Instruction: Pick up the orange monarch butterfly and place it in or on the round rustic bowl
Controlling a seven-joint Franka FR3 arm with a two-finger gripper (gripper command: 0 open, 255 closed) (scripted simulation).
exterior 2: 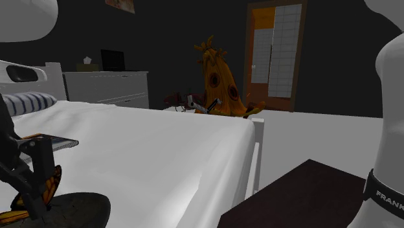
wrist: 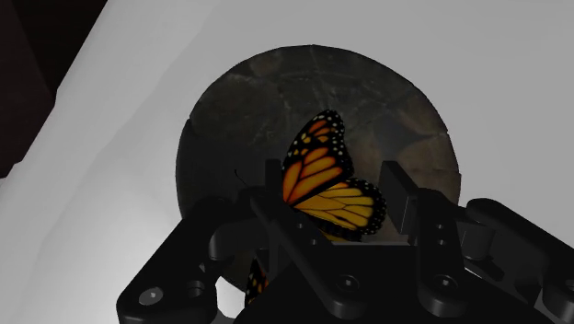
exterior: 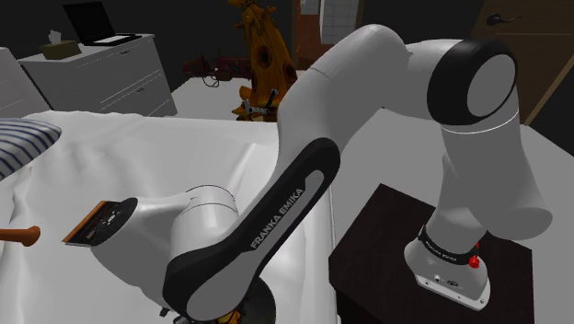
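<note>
The orange monarch butterfly (wrist: 327, 179), with black-edged wings, stands upright between my gripper's (wrist: 333, 189) two black fingers, which are shut on it. Right beneath it lies the round rustic bowl (wrist: 386, 101), dark and mottled, on the white bed sheet. In the second exterior view the gripper (exterior 2: 35, 181) hangs at the lower left with the butterfly (exterior 2: 50, 184) just above the bowl's (exterior 2: 81, 207) rim. In the shoulder view the arm covers most of the bowl (exterior: 262, 306); a sliver of it shows at the bottom edge.
The white bed (exterior: 184, 156) carries a flat tablet-like slab (exterior: 101, 221), a striped pillow (exterior: 23, 143) and a wooden piece (exterior: 18, 237). The dark stand (exterior: 386, 248) sits beside the bed. A dresser (exterior 2: 107, 87) with a laptop and an orange figure (exterior 2: 220, 78) stand behind.
</note>
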